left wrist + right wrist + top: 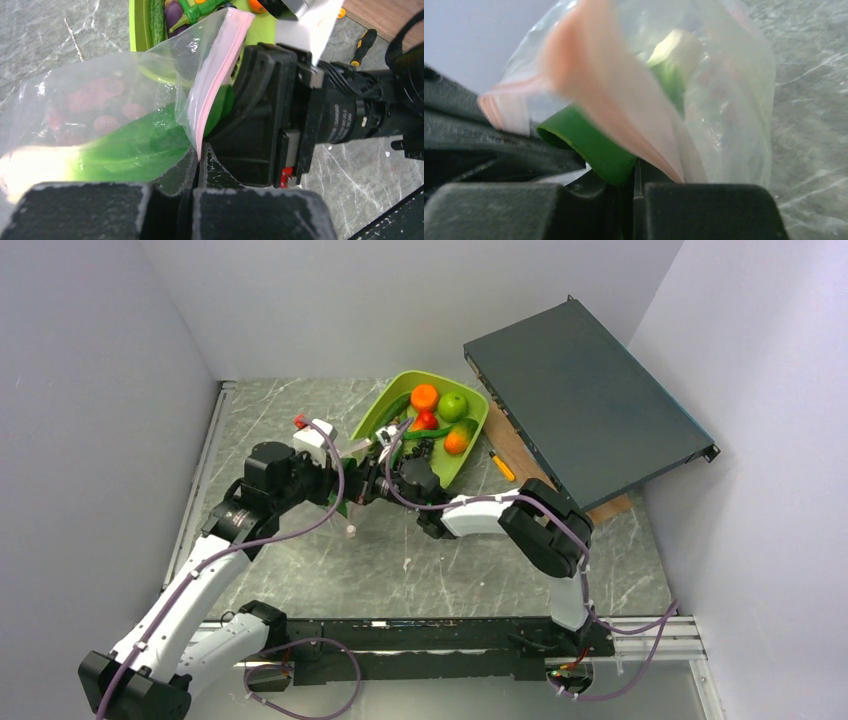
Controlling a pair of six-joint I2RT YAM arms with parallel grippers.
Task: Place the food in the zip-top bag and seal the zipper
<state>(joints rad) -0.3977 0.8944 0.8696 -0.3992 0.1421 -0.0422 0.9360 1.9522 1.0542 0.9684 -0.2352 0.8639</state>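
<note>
Held: zipper (215,85) of zip-top bag (90,80), pinched in left claw (196,160); leek (594,145), clamped in right claw (636,172) at bag mouth. Risk: leek snagging zipper, tugging bag free.

On the marble table (400,560), a lime-green tray (400,385) sits at my twelve o'clock; screwdriver (502,466), wooden board (517,448) and dark case (585,400) at two.

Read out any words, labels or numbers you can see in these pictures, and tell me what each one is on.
White print on the black motor at the right arm's wrist: too small and blurred to read.
Bag, tray, toy food, dark flat box: no print visible.
Nothing else that can be read.
</note>
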